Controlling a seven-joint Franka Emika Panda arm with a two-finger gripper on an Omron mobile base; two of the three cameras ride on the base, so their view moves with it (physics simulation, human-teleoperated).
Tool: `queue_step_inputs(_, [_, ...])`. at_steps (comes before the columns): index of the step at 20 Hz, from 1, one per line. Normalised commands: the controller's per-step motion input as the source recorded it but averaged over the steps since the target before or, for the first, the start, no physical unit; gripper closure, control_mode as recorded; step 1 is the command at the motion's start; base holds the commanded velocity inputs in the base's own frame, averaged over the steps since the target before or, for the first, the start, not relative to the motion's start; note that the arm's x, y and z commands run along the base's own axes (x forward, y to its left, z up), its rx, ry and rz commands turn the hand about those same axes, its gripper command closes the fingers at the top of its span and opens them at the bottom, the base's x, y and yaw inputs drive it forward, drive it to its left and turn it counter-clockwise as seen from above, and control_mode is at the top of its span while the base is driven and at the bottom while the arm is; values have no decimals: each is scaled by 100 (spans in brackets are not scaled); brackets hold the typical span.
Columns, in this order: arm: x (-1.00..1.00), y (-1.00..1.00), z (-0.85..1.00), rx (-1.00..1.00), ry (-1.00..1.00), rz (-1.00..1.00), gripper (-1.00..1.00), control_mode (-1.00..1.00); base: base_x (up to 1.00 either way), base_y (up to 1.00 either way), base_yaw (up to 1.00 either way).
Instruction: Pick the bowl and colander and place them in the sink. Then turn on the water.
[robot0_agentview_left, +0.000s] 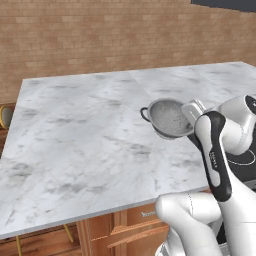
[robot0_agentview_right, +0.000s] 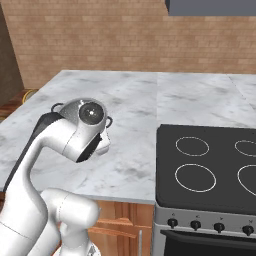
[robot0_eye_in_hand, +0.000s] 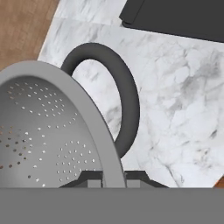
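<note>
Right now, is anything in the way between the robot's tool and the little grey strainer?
Nothing is. The tool is already shut on the rim of the colander, one finger inside the wall and one outside, next to a loop handle. The marble counter lies under it.

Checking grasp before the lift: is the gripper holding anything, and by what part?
Yes. The gripper is shut on the colander, its fingers pinching the rim wall next to one dark loop handle.
</note>
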Motion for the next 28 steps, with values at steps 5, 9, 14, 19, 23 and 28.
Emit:
queue_step_inputs(5, [-29, 0, 38, 0, 0, 0, 100, -100, 0, 0, 0])
queue_step_inputs(9, [-26, 0, 12, 0, 1, 0, 100, -100, 0, 0, 0])
queue_step_inputs(14, [-25, 0, 5, 0, 4, 0, 100, -100, 0, 0, 0])
queue_step_inputs(19, [-15, 0, 0, 0, 4, 0, 100, 100, -17, -1, 0])
queue_step_inputs(23, [0, 0, 0, 0, 0, 0, 100, 100, -53, -11, -1])
queue_step_inputs(28, [0, 0, 0, 0, 0, 0, 100, 100, -62, -21, -4])
